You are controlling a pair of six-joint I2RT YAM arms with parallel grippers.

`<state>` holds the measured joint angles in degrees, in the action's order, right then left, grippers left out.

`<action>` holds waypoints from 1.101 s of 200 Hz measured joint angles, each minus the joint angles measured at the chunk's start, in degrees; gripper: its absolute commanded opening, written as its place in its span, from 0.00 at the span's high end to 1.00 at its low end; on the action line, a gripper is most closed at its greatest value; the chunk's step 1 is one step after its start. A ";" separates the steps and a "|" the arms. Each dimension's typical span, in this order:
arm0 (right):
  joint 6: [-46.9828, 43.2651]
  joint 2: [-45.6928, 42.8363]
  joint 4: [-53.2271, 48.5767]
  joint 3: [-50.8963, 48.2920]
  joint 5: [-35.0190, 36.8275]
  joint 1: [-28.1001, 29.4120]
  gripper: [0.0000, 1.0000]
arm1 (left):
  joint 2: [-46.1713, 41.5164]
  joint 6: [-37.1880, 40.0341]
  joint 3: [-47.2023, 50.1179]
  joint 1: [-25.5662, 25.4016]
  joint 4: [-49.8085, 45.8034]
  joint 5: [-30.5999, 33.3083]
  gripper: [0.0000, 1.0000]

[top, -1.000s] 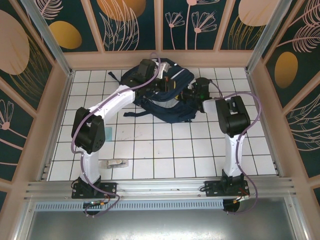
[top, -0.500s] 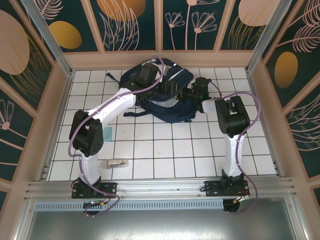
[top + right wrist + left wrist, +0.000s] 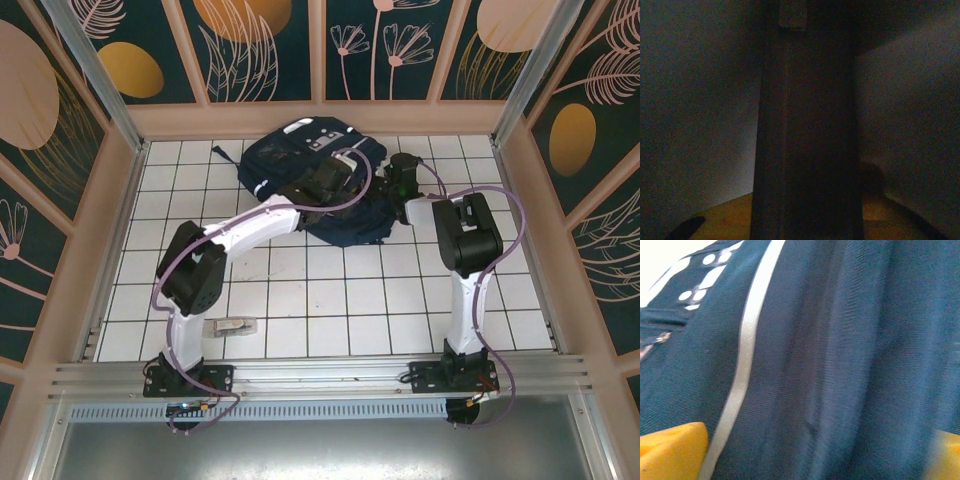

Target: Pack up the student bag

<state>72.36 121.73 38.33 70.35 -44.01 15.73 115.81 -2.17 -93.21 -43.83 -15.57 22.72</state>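
Left wrist view: student bag [image 3: 850,350] lies close before wide-open left pincer [image 3: 807,455].

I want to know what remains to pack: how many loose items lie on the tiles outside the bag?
1: a small pale object on the near tiles beside the left arm's base. The arms may hide others.

Showed matt, finely ribbed navy cloth on bag [image 3: 850,365], with smoother, faintly shiny pale tape in its stripe [image 3: 747,340]. Showed matt yellow plastic on left fingers [image 3: 670,450]. Showed glossy white tiles on table [image 3: 330,300], brushed grey metal along rail [image 3: 320,378], and smooth white casing on arms [image 3: 250,225].
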 measured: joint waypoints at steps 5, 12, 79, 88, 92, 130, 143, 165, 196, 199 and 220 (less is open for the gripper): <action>0.00 0.00 0.00 0.00 0.02 0.02 0.79 | 0.98 0.98 -0.44 0.00 -0.11 1.53 0.35; 0.00 0.00 0.00 0.00 0.02 0.02 0.79 | 2.10 2.03 -0.92 0.00 -0.07 3.41 0.49; -0.24 -0.07 -0.44 0.31 0.90 0.70 0.79 | 1.68 2.89 -2.84 0.35 -2.54 1.92 1.00; 0.04 0.13 -1.01 1.11 1.09 1.05 0.79 | 0.35 1.68 -2.14 1.11 -2.67 -0.66 1.00; 0.11 0.20 -1.29 1.60 1.22 1.20 0.79 | -0.35 1.25 -1.81 1.40 -2.69 -1.70 1.00; 2.16 5.31 -2.54 10.69 3.67 4.04 0.79 | -5.38 -2.49 0.24 2.82 -3.17 -7.96 1.00; 1.97 7.17 -3.98 13.77 4.42 4.96 0.75 | -5.77 -3.08 0.35 2.82 -3.21 -9.07 1.00; -0.07 8.52 -9.11 17.44 5.68 5.95 0.75 | -5.95 -3.30 0.70 2.82 -3.17 -9.33 1.00; -2.67 8.52 -12.33 18.43 6.60 6.14 0.75 | -7.39 -3.48 2.86 2.82 -1.33 -9.20 1.00; -2.99 8.52 -12.48 18.45 6.64 6.19 0.75 | -7.67 -3.48 3.19 2.82 -1.14 -9.20 1.00; -4.63 8.63 -14.56 19.65 6.62 6.54 0.71 | -8.85 -3.50 4.55 2.82 -0.46 -9.18 1.00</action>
<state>67.72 130.37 23.77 90.00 -37.39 22.26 106.96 -5.67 -88.66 -41.01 -16.03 13.54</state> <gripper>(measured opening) 0.299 0.143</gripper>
